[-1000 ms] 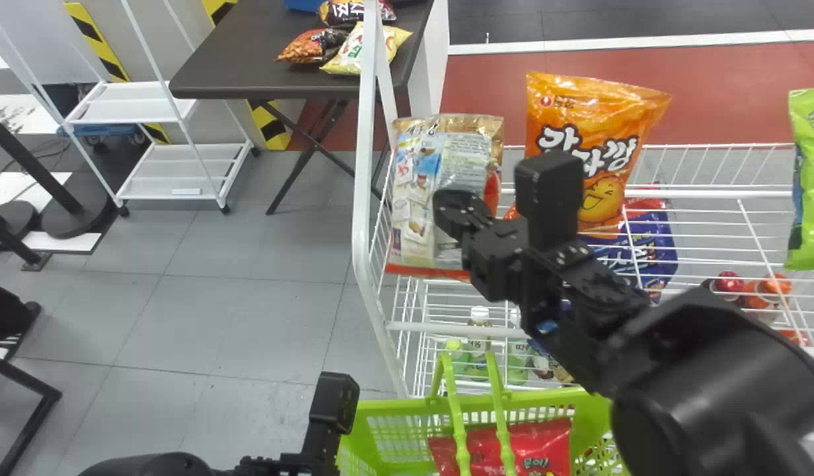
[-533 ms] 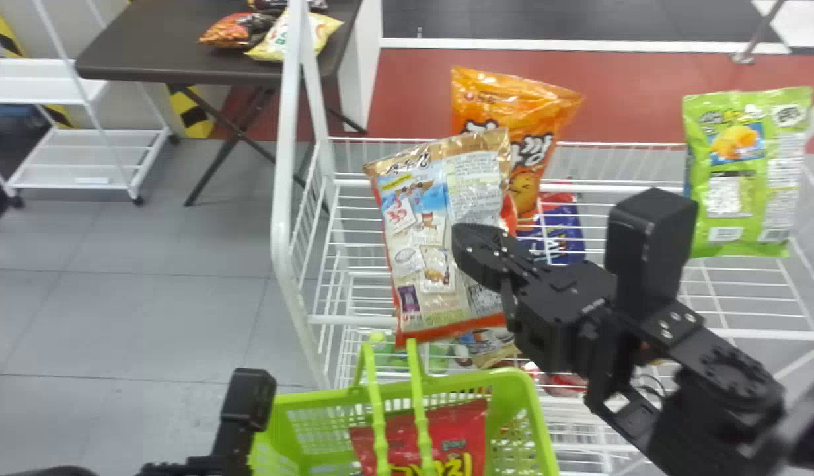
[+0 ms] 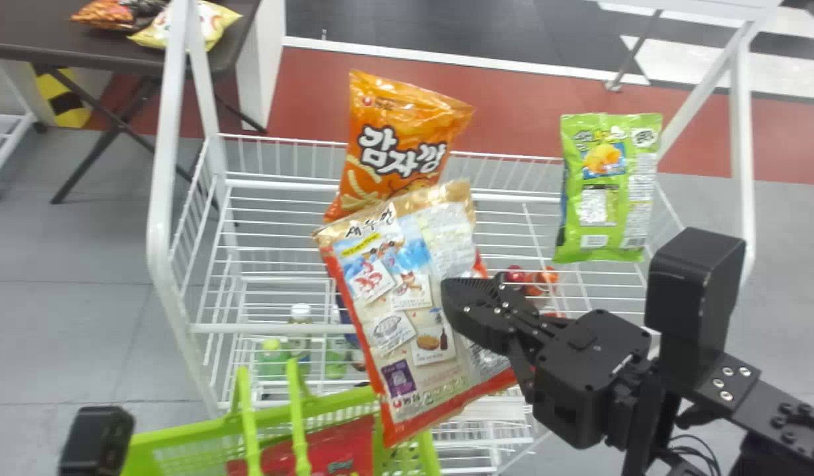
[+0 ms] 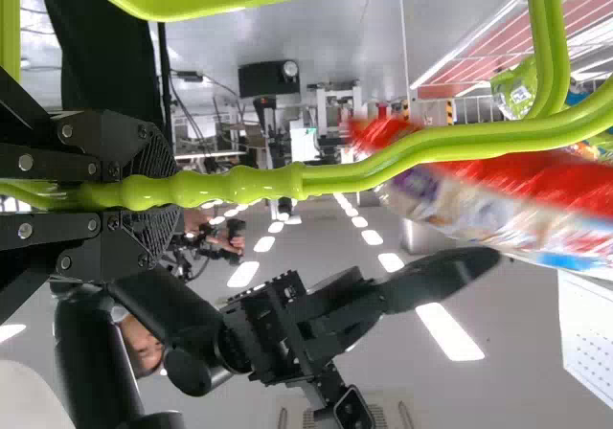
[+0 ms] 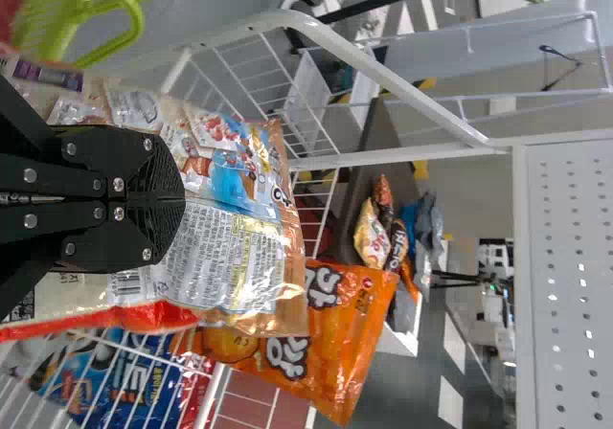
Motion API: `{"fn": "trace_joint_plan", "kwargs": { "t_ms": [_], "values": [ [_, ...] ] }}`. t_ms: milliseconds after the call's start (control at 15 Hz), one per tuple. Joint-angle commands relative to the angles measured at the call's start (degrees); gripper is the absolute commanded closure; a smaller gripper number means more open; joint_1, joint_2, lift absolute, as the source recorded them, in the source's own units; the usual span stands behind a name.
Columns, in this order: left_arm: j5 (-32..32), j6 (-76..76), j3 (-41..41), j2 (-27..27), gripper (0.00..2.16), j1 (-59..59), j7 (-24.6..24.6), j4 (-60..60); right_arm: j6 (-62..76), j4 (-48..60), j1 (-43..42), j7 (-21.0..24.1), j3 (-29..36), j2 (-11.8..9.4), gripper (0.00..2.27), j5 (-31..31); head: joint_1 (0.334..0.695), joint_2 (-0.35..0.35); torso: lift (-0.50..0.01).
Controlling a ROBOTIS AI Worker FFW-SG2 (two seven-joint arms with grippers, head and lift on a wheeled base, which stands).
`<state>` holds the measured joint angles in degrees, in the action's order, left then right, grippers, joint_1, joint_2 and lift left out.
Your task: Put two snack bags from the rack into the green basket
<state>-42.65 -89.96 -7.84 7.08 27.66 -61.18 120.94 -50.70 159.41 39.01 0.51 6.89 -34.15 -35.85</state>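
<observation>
A beige and red snack bag [image 3: 407, 297] hangs tilted over the rack's front, its lower corner by the green basket's [image 3: 176, 436] right side. My right gripper [image 3: 456, 301] pinches its right part in the head view; in the right wrist view the closed right gripper [image 5: 180, 199] lies across the bag [image 5: 235, 247]. My left gripper [image 3: 96, 439] stays at the bottom left; its wrist view shows the left gripper [image 4: 158, 194] closed around the basket's green handle [image 4: 364, 175]. A red snack bag [image 3: 334, 449] lies inside the basket.
On the white wire rack [image 3: 268, 327] stand an orange bag [image 3: 400, 145] behind the held one and a green bag [image 3: 608, 188] farther right. Bottles [image 3: 300, 334] sit on a lower shelf. The rack's white left post [image 3: 161, 218] rises beside the basket.
The head view has swung rightward. My right gripper has carried the beige bag out from beside the orange one, nearer to the robot and toward the basket, and the bag has tilted.
</observation>
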Motion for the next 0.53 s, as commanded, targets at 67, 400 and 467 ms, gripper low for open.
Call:
{"fn": "trace_joint_plan", "kwargs": {
  "t_ms": [67, 400, 467],
  "values": [
    [0.1, -0.1, -0.4, -0.2, 1.07, 0.1, 0.0, 0.6, -5.3, 2.4, 6.1, -1.3, 3.9, -0.2, 2.16, -3.7, 0.695, -0.279, -0.003],
    [0.2, -0.1, -0.5, -0.4, 1.07, 0.5, 0.0, 2.2, -11.7, 3.5, 8.1, -3.1, -2.2, 1.5, 2.16, -3.1, 0.695, -0.301, -0.003],
    [0.2, -0.1, -0.5, -0.4, 1.07, 0.7, 0.0, 2.5, -12.2, 3.4, 8.1, -3.3, -4.2, 1.5, 2.16, -2.2, 0.695, -0.293, -0.003]
  ]
}}
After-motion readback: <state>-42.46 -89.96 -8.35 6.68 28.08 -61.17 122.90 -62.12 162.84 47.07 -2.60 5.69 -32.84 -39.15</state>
